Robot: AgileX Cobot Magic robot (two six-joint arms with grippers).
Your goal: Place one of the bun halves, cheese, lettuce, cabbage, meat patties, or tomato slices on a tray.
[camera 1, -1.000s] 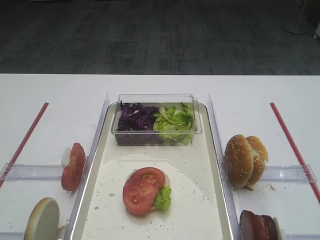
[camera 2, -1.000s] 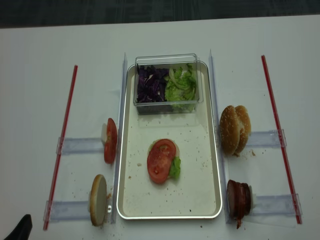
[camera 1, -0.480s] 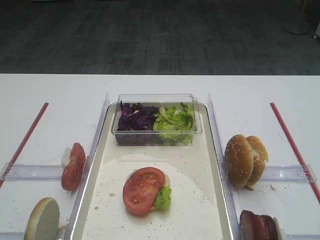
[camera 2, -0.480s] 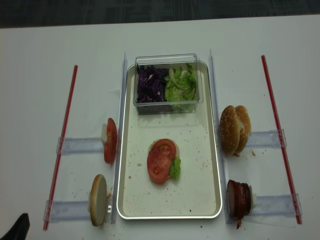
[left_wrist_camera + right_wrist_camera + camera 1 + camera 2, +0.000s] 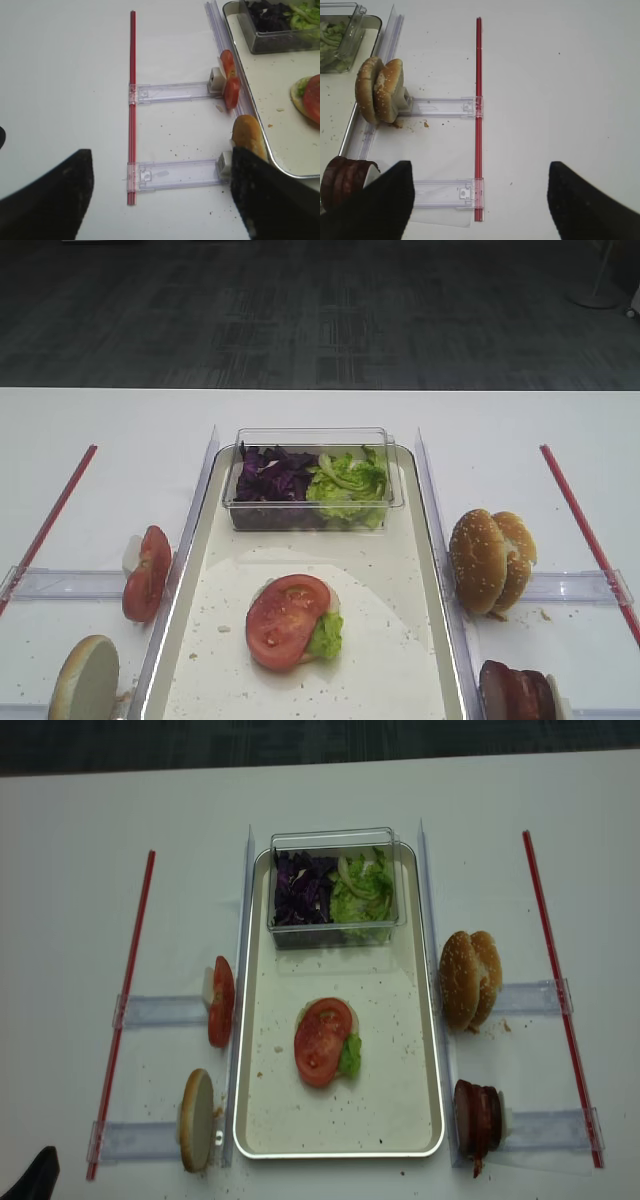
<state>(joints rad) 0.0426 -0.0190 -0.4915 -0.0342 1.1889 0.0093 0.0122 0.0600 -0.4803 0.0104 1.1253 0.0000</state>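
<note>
My left gripper (image 5: pixel 159 192) hangs spread wide, holding nothing, well left of the tray (image 5: pixel 418 1020); my right gripper (image 5: pixel 479 197) likewise gapes empty, well right of it. On the tray a tomato slice (image 5: pixel 322 1040) tops lettuce (image 5: pixel 350 1057), with cabbage (image 5: pixel 303 888) boxed at its far end.

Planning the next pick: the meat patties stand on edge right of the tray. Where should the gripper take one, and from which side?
Grip the meat patties by the flat faces of the outermost disc, coming straight down from above. They stand upright on edge in a row against a clear plastic rail beside the tray, so their rims face up, and open jaws could likely straddle one.
</note>
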